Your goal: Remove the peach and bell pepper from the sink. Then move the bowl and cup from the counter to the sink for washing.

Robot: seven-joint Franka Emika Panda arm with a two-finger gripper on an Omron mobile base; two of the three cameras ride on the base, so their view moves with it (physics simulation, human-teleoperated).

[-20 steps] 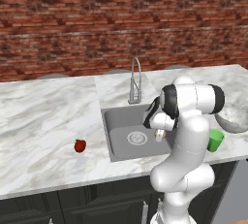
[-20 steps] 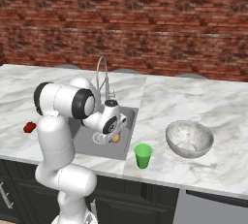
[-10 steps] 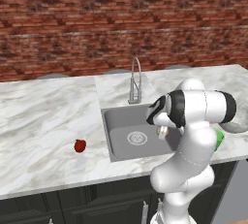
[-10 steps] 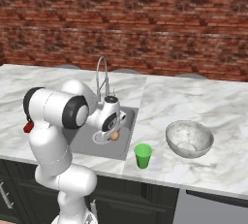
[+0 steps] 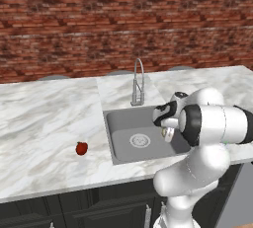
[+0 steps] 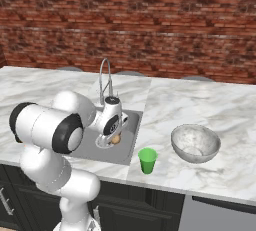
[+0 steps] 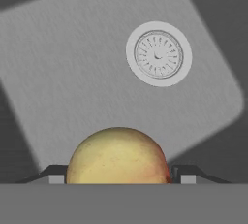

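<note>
room: a red brick wall is running behind a white marble counter (image 5: 44,118) with grey veins, which is sitting over dark cabinets (image 5: 74,207).
surface: the marble is lying flat and unbroken except where the square grey steel sink (image 5: 121,138) is sinking into it; a round drain (image 5: 140,140) is sitting in the basin floor, and a tall arched chrome faucet (image 5: 138,81) is standing upright at the back rim.
bell pepper: the small dark red bell pepper (image 5: 82,148) is resting on the counter left of the sink, apart from the rim; it is sitting roughly upright, but its stem is too small to make out.
gripper: the gripper (image 6: 114,139) is hanging over the right part of the basin, pointing down into it; in the hand view the fingertips (image 7: 54,174) are standing wide, one on each side of the fruit, pressing against its flanks.
peach: the peach (image 7: 117,155) is sitting between the fingers above the sink floor, with the drain showing beyond it; it is round, so no long axis is showing, and a reddish blush is lying along one lower edge.
cup: the small green cup (image 6: 147,160) is standing upright, mouth up, on the counter just right of the sink's front corner.
bowl: the wide silvery-grey bowl (image 6: 195,143) is sitting open side up on the counter right of the cup, close to it without touching.
</note>
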